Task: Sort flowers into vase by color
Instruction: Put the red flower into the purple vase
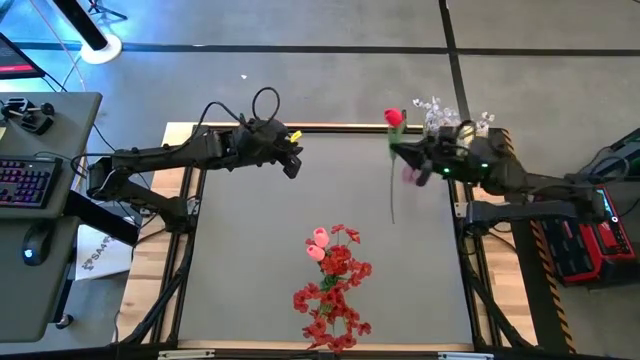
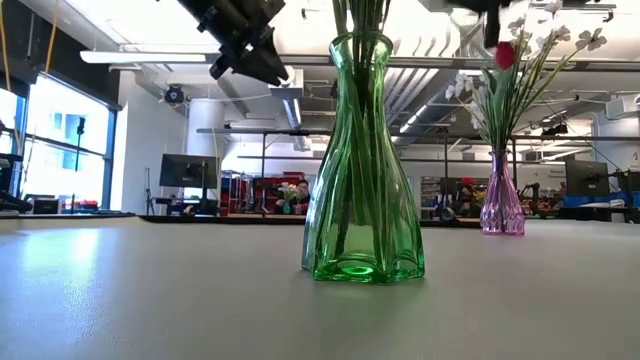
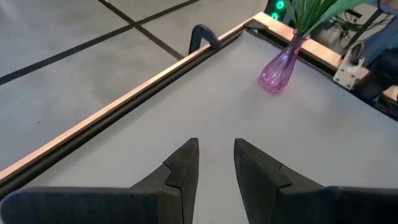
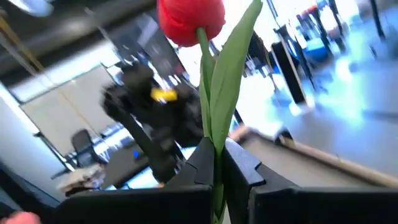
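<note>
Grey table top (image 1: 260,260) framed in pale wood, both arms raised over its far half. Green glass vase (image 2: 358,165) stands near the front edge, already filled with the red blossom clusters (image 1: 335,290) and two pink buds (image 1: 318,244); the smaller pink glass vase (image 2: 502,195) sits at the far right corner with the white sprays (image 1: 440,110). Left gripper (image 1: 292,160) hangs over the far left of the table, fingers a narrow gap apart, holding nothing. Right gripper (image 1: 415,160) is up in the air just beside the pink vase, fingers pinched on the stem of a single red bud flower (image 1: 395,118). In the high view its long axis runs roughly far-to-near: bud toward the far edge, thin stem trailing down toward the table's middle; in the right wrist view the bud (image 4: 189,22) and a long leaf stand well clear above the fingers. Judgement: red belongs with the reds, so the carry should go to the green vase, not the near one. Doing it well likely means swinging the stem to hang tail-down, centring the tip over the mouth, lowering among the stems already there, and letting go only once it is well inside. Risk: the stem snagging blossoms or tipping the vase.
</note>
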Controlling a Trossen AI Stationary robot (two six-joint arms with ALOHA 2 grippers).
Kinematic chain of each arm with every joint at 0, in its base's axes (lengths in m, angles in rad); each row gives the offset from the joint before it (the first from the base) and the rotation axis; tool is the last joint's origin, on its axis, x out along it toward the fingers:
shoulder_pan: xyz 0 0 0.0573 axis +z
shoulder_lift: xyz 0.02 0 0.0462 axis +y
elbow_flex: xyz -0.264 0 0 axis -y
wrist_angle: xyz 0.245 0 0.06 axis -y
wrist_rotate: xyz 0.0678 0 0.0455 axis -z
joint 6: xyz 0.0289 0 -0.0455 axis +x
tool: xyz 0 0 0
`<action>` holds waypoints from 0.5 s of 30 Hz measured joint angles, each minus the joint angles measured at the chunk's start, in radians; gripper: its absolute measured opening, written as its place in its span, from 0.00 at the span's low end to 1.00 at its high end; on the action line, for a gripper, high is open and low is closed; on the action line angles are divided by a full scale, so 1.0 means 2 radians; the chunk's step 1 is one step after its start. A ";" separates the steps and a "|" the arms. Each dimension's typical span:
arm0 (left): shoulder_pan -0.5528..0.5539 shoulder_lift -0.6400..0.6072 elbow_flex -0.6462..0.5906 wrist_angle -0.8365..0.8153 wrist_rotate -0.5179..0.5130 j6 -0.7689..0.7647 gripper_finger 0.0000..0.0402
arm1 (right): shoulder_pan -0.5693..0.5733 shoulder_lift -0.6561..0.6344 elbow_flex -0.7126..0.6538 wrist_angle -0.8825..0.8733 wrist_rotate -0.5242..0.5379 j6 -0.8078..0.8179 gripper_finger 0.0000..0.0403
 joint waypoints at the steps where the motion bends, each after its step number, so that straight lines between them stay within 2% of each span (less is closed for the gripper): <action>1: 0.000 0.000 0.000 0.003 0.000 0.000 0.22 | 0.002 -0.008 0.000 0.008 -0.001 -0.007 0.00; 5: 0.000 0.000 0.000 0.003 0.000 0.000 0.22 | 0.009 -0.025 0.000 0.048 -0.010 -0.046 0.00; 11: 0.000 0.000 0.000 0.004 0.000 0.000 0.22 | 0.018 -0.028 0.002 0.141 -0.051 -0.109 0.00; 15: 0.000 0.000 0.000 0.004 0.000 0.000 0.22 | 0.018 -0.020 0.043 0.139 -0.047 -0.207 0.00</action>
